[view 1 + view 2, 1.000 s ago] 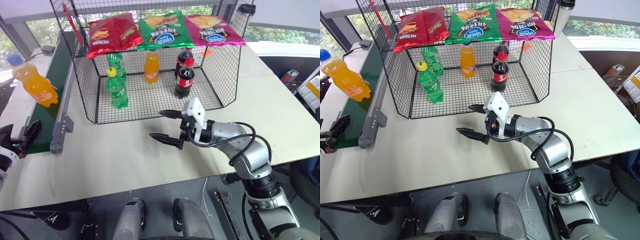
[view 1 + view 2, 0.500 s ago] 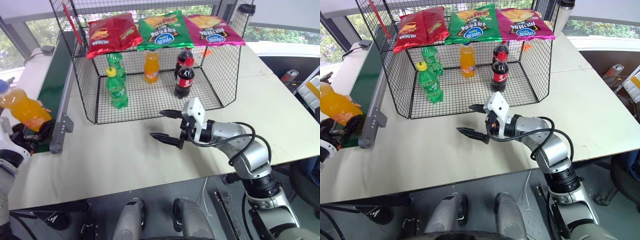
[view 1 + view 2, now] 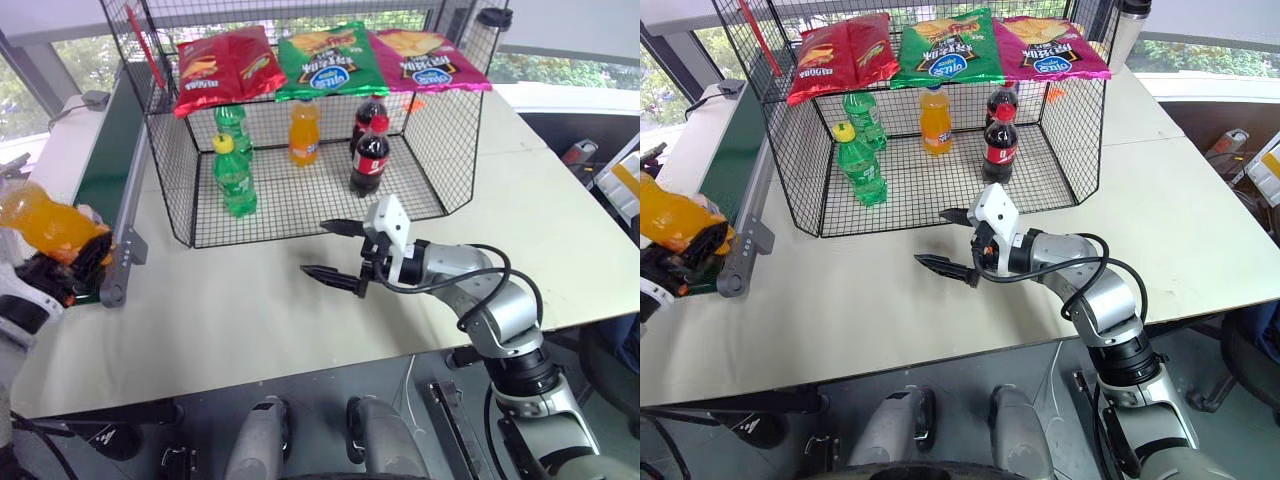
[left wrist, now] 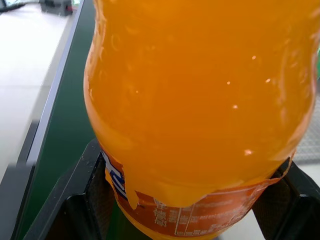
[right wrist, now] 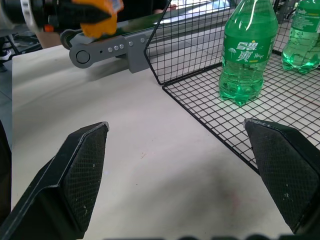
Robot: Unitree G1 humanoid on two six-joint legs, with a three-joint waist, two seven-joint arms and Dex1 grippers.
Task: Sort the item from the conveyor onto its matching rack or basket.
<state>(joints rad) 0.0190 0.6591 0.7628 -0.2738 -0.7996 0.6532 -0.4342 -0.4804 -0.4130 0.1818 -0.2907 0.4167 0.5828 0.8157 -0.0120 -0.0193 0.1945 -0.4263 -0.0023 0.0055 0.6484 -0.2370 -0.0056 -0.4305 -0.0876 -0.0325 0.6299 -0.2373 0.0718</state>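
Orange soda is filling the space between the left gripper (image 3: 62, 262)'s black fingers: they are pinching the lower body of the orange soda bottle (image 3: 45, 223), which is leaning sideways with its neck pointing away from the cage toward the left edge of the scene; its cap is running out of sight there. In the left wrist view the bottle (image 4: 200, 100) is pressing right up to the camera, its label sitting between the two finger bases, and the dark green belt of the conveyor (image 4: 65, 115) is stretching away behind it. The held bottle is hovering just at the near rounded end of the conveyor (image 3: 115, 170), whose grey frame is running alongside the left wall of the cage.

The right gripper (image 3: 335, 255) is hanging level over the pale table (image 3: 220, 320), pointing toward the left arm, with its two fingers spread wide and nothing between them. Just beyond its fingertips the black wire cage (image 3: 440, 130) is opening toward the robot. On the cage floor, two green bottles (image 3: 233, 177) are standing on the side nearer the conveyor, an orange bottle (image 3: 303, 132) is standing in the middle at the back, and two cola bottles (image 3: 370, 155) are standing closest to the right gripper. Three snack bags (image 3: 325, 58), red, green and magenta, are lying on the sloping shelf above them.
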